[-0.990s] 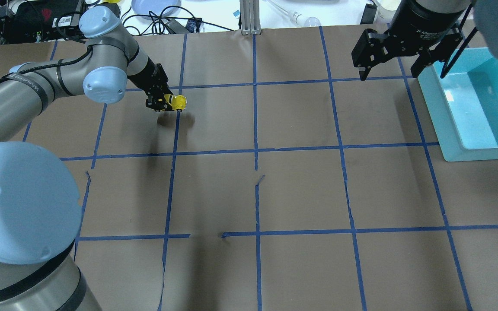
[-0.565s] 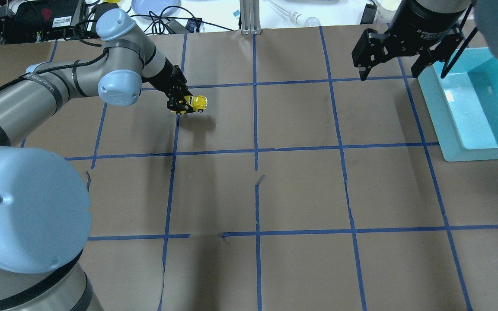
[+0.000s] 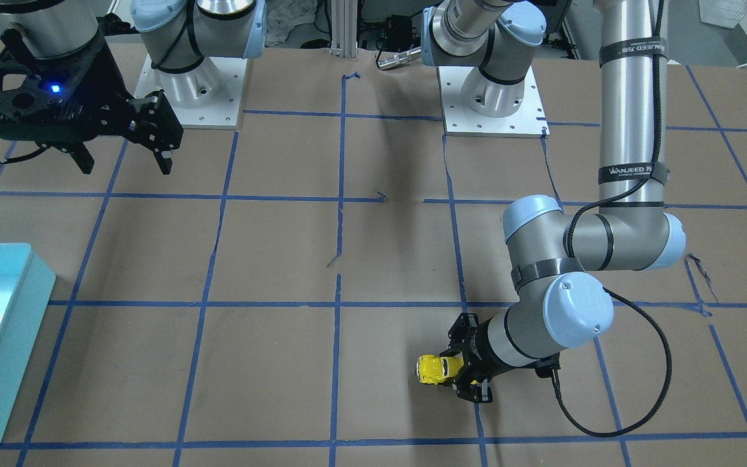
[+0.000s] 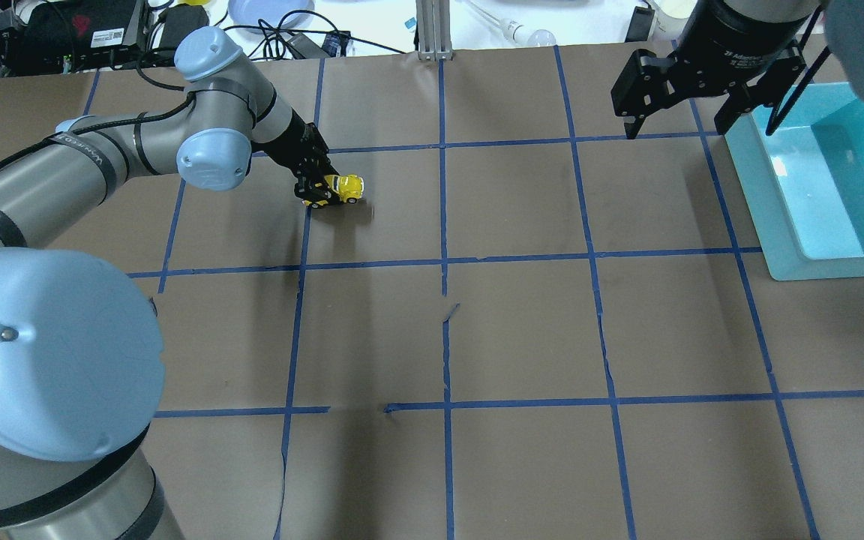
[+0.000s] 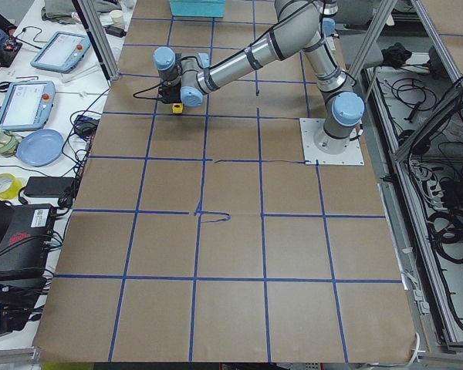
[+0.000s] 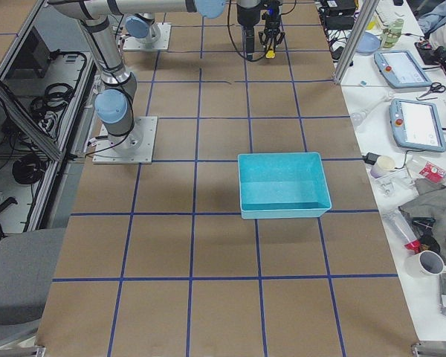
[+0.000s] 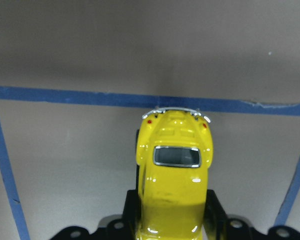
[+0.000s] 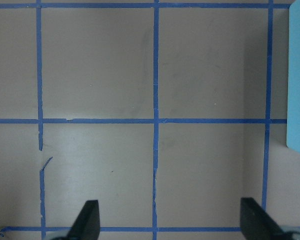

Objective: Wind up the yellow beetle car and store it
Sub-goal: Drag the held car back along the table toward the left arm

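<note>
Brown paper table [image 4: 522, 330] with a blue tape grid [image 4: 443, 225]. At left my left gripper [image 4: 325, 192] reaches in low, fingers clamped on the sides of the yellow beetle car [image 4: 346, 186]. The wrist view shows the car's free end with its window sticking out past the fingertips. Versus a second ago the car has travelled rightward across the vertical tape line and now sits just right of it, under the far horizontal line. Since 0.6 s ago it barely shifted sideways but dropped, and its shadow is now tight against it. I can't tell if the wheels touch the paper. Further right, my right gripper [image 4: 676, 131] hangs high with fingers wide apart, holding nothing, same spot as before. Far right is the teal bin [image 4: 758, 202], well apart from the car. Inside it I see only its own teal floor and walls.
</note>
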